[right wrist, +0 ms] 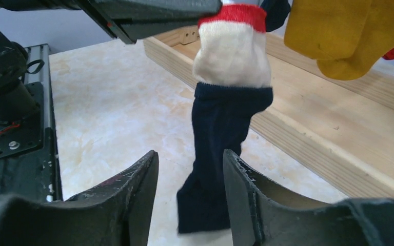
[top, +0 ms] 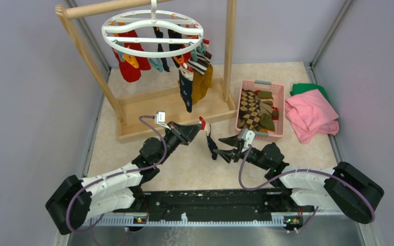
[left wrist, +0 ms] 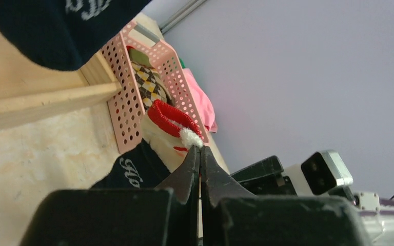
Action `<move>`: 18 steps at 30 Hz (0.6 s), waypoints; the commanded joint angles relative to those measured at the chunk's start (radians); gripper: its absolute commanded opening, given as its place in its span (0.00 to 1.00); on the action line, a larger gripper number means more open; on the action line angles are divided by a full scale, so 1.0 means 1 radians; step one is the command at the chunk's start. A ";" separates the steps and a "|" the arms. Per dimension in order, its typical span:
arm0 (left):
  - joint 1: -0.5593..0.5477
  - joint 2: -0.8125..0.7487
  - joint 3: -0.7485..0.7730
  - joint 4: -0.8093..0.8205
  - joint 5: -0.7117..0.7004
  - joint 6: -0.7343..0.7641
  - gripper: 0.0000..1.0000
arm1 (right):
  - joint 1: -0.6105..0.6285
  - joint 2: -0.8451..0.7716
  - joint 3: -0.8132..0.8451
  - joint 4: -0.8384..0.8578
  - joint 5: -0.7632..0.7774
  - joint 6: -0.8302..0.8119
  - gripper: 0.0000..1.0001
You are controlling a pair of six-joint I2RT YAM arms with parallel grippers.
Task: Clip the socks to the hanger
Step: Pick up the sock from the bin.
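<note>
My left gripper is shut on the red-and-white cuff of a navy sock, which hangs above the table; the cuff shows at the fingertips in the left wrist view. My right gripper is open just right of the sock's lower end; in the right wrist view the sock hangs beyond the gap between my fingers. The white round hanger hangs from the wooden rack's top bar at the back with several socks clipped to it.
A pink basket with argyle and olive socks stands right of the rack. A pink cloth over a green cloth lies at the far right. The wooden rack base lies just behind my grippers.
</note>
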 commanded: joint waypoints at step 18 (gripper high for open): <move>0.004 -0.267 0.242 -0.641 0.542 1.265 0.00 | 0.013 -0.253 0.134 -0.223 -0.140 -0.132 0.82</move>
